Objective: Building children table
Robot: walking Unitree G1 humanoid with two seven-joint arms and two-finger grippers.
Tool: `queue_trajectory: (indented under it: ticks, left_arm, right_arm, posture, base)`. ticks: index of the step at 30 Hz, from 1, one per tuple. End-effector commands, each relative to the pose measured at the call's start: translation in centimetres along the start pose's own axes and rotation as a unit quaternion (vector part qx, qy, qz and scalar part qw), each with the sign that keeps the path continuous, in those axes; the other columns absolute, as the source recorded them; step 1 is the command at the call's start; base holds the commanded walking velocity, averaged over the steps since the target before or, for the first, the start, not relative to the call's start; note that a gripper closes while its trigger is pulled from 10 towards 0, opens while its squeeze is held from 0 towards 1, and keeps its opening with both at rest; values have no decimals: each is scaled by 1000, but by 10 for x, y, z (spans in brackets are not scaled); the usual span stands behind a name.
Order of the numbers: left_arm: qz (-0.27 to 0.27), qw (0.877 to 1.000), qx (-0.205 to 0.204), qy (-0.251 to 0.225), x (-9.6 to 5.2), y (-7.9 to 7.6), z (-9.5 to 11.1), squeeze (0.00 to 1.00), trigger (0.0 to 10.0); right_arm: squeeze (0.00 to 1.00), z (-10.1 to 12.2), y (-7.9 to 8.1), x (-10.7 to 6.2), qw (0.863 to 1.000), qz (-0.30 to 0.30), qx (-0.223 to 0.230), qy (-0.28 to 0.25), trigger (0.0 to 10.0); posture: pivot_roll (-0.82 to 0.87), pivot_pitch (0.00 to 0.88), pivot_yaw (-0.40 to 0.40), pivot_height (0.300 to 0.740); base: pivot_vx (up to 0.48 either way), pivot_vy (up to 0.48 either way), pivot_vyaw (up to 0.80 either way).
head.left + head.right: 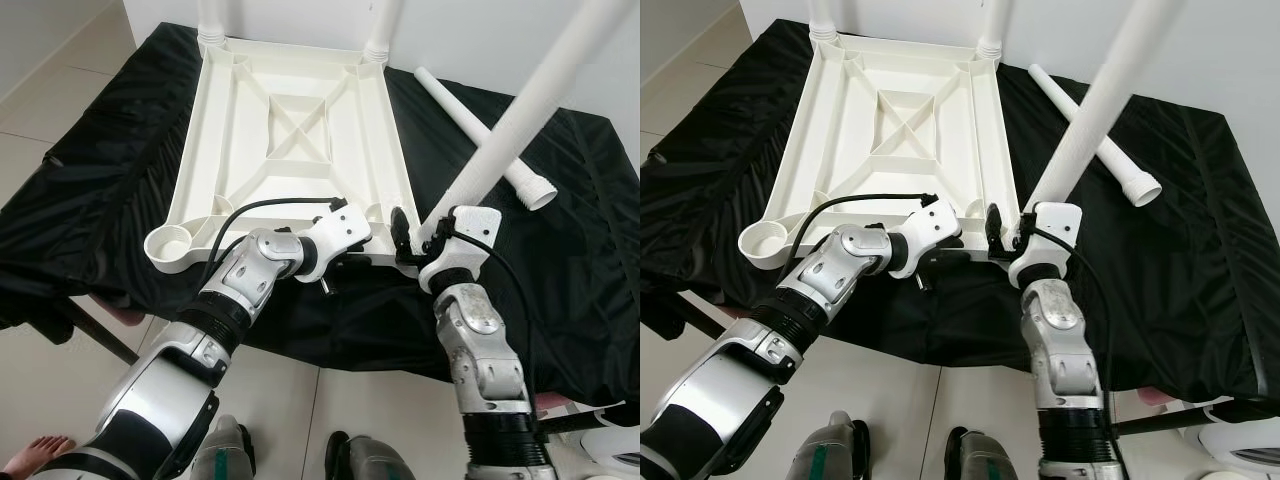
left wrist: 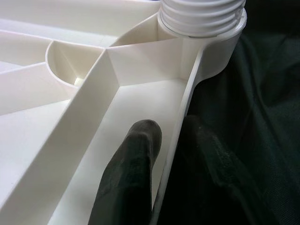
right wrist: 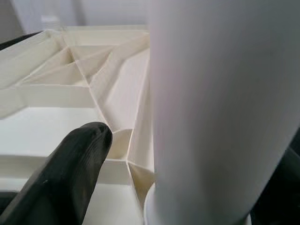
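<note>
Top (image 1: 290, 70): upside down on black cloth (image 1: 90, 190).
L gripper (image 2: 164, 154): I've pinched the near rim.
R gripper (image 1: 412, 238): I'm open around leg (image 1: 520, 120) at the corner socket.

A white table leg (image 3: 220, 108) stands close up, 1 black fingertip (image 3: 84, 145) beside it over the ribbed white underside (image 3: 70, 93).

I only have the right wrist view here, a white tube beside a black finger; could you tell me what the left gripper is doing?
Observer: The left gripper pinches the near rim of the upside-down tabletop, one finger inside the wall, one outside.
Operator: Thank you. Is my tube seated in a corner?
Observer: The leg stands tilted in the near right corner socket, with the right gripper at its base.
Operator: What legs remain?
Observer: One loose leg lies on the black cloth; the near left socket is empty.
</note>
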State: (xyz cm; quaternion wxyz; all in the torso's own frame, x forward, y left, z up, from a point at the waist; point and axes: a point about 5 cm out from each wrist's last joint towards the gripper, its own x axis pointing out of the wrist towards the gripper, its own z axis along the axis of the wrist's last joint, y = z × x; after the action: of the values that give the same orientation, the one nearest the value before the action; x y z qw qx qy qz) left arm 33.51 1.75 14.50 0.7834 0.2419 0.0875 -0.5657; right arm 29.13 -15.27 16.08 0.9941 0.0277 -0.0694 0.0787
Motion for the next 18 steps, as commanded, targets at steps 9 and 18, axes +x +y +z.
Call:
queue_trajectory:
  ticks: [9, 18]
  left_arm:
    - [-25, 1000, 13, 1, 8, -10, 1, 0, 10000]
    - [-20, 1000, 14, 4, 5, -6, 1, 0, 10000]
  right_arm:
    - [0, 3, -32, 6, 988, 146, -44, -6, 10000]
    - [0, 1, -46, 12, 972, 231, -52, 11, 10000]
  posture:
    - [8, 37, -64, 740]
    - [17, 38, -62, 740]
  base:
    - [0, 0, 0]
    - [0, 0, 0]
